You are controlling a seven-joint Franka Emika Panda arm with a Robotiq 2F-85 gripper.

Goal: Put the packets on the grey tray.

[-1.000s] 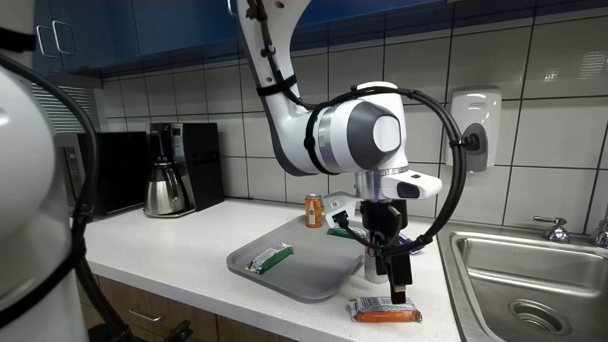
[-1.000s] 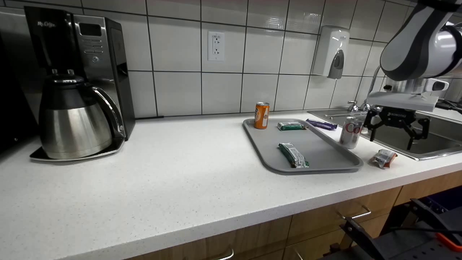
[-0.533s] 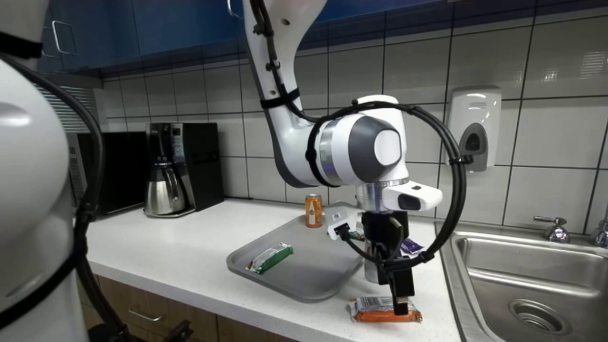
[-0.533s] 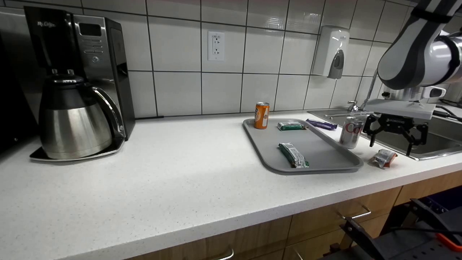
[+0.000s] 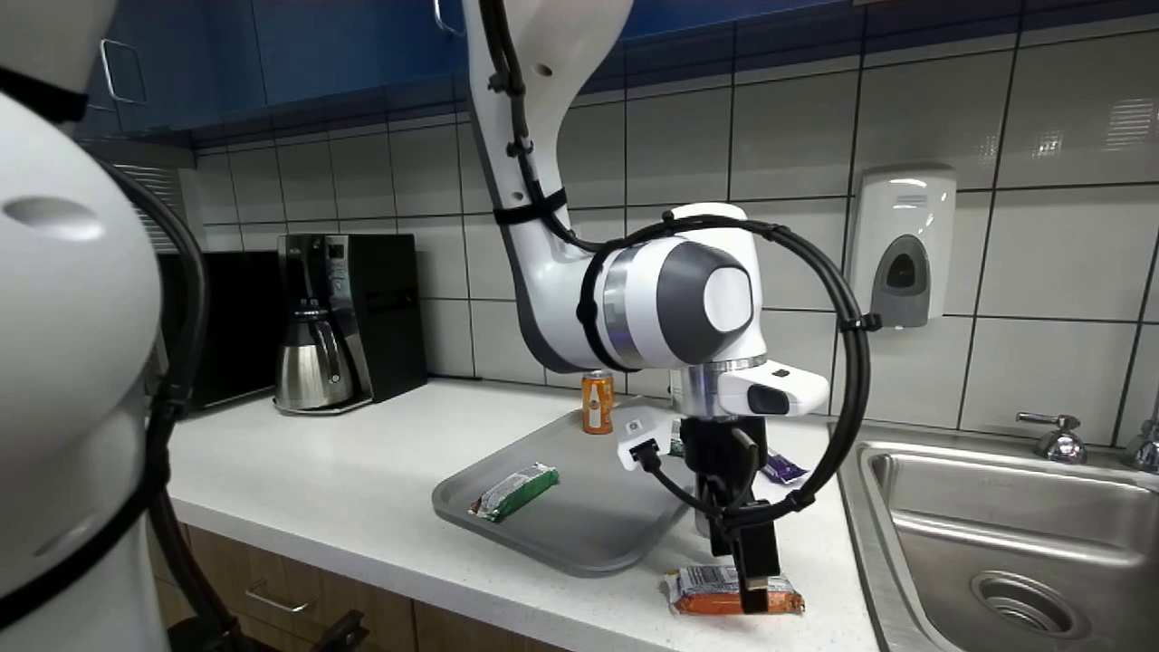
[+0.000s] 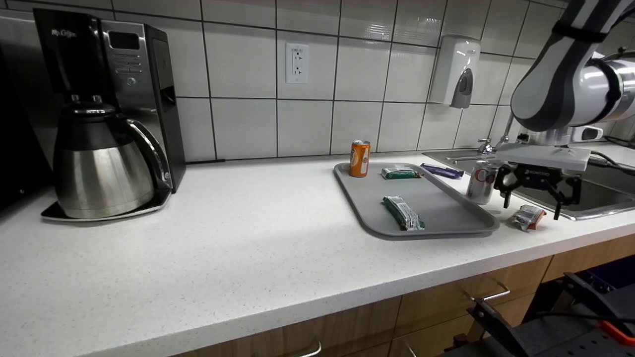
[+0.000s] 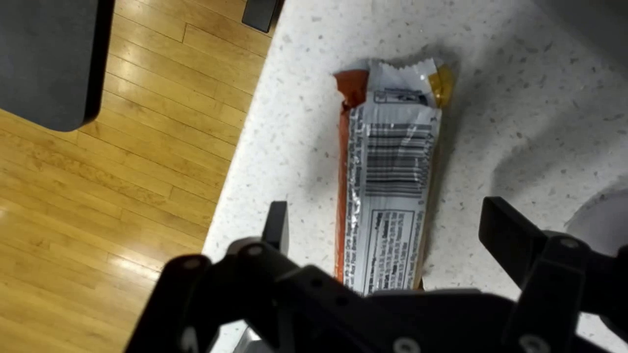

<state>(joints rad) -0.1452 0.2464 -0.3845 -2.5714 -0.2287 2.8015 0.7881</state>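
compared with one second ago, the gripper [image 6: 531, 210] has come lower; this is seen in both exterior views. its jaws are spread wide, same as before, and they have hold of nothing. in the wrist view the orange packet [image 7: 392, 171] lies between the two fingers [image 7: 508, 235], with a visible gap on each side. whether the fingertips are already at the height of this packet, i cannot tell.

the orange packet did not move. it lies flat on the counter [image 6: 223, 258], near the front edge, between the grey tray and the steel sink [image 5: 876, 543], and its silvery printed side (the one with the barcode) looks up.

the other two packets rest on the grey tray, in the same places as before: the green packet [image 6: 404, 213] towards the front, the green-and-white packet [image 6: 401, 173] farther back. in an exterior view less of the latter shows now, since the gripper stands more in front of it.

the orange can [image 6: 359, 158] stands upright at a back corner of the grey tray. the silver can [image 6: 482, 182] stands upright on the counter, just beside the grey tray; in an exterior view it is now mostly hidden by the gripper. the purple wrapper [image 6: 442, 171] lies on the counter, beside the grey tray.
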